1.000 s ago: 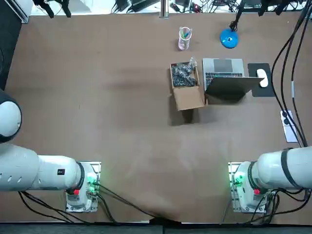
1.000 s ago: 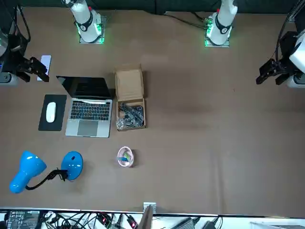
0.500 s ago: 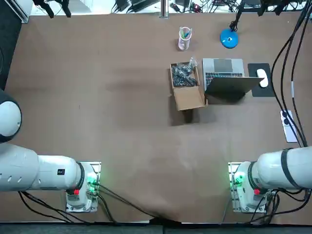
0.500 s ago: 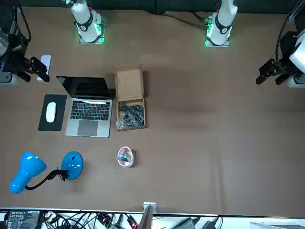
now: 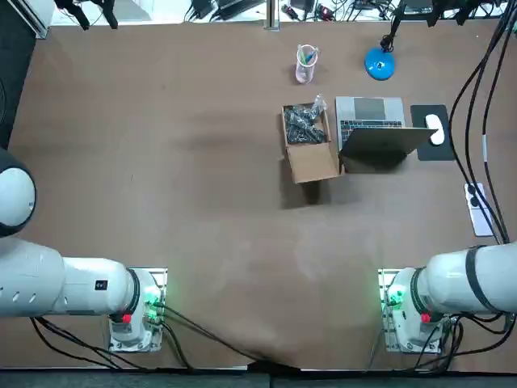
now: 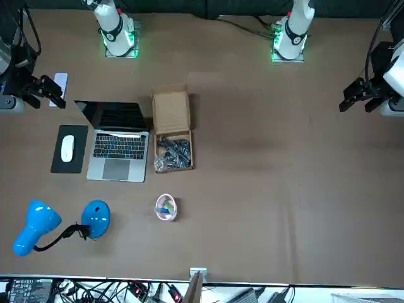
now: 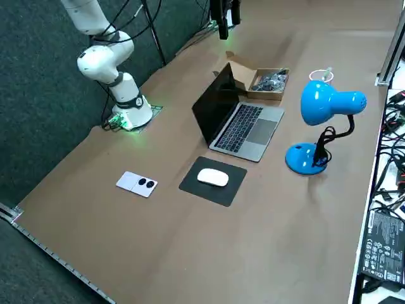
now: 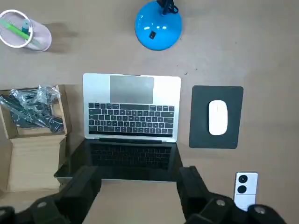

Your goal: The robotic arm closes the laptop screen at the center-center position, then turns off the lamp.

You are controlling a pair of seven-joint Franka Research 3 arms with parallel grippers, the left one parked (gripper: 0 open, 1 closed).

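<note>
Two black fingers [image 8: 86,186] of the right tool [image 8: 138,179] stand wide apart with nothing between them. The tool hangs above the top edge of the open laptop [image 8: 131,108] screen. The laptop sits on the table [image 5: 161,162], right of centre in the top view. It lies between a cardboard box [image 6: 172,129] holding bagged parts and a mouse [image 6: 67,148] on a black pad [image 6: 69,165]. The blue lamp [image 7: 329,104] stands beyond the keyboard, its round base [image 8: 158,25] well apart from a pink cup [image 6: 165,207].
</note>
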